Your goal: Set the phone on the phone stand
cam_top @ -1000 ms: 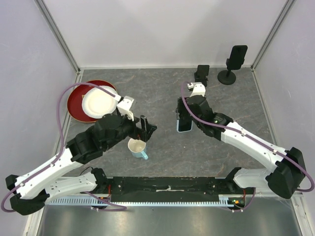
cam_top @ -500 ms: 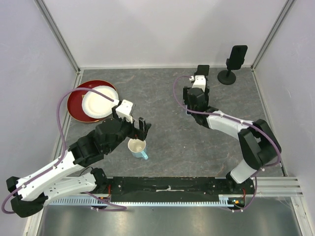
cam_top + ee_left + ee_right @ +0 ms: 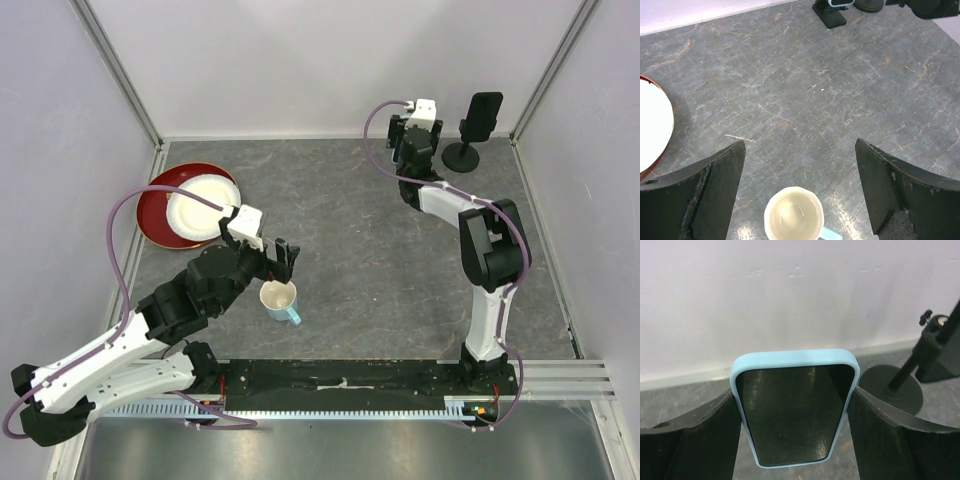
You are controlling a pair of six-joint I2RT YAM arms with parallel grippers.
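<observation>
The right arm reaches to the far edge of the table (image 3: 340, 230), toward the far right corner. The right gripper (image 3: 794, 392) has hold of the phone (image 3: 795, 410), a dark screen in a light blue case. Its two fingers (image 3: 695, 435) press on the long sides of the case, with no gap visible on either side. The phone stands upright with its screen to the wrist camera and the wall behind it.

In the left wrist view the lower end of the phone shows just above the black stand (image 3: 829, 15) at the far edge. I cannot tell if the phone touches the stand.

Just to the right of the phone is a round stand (image 3: 892, 385) with a thin pole and a flat round base. It is in the far right corner, and a black piece sits on top of it.

The left gripper (image 3: 800, 145) is wide open and holds nothing. It hangs over the middle of the table, nearer to the front edge. A cream cup (image 3: 793, 214) with a blue handle stands on the table below and between its fingers, not touching them.

Near the left edge lies a red plate (image 3: 150, 215) with a white plate (image 3: 203, 205) on it.
</observation>
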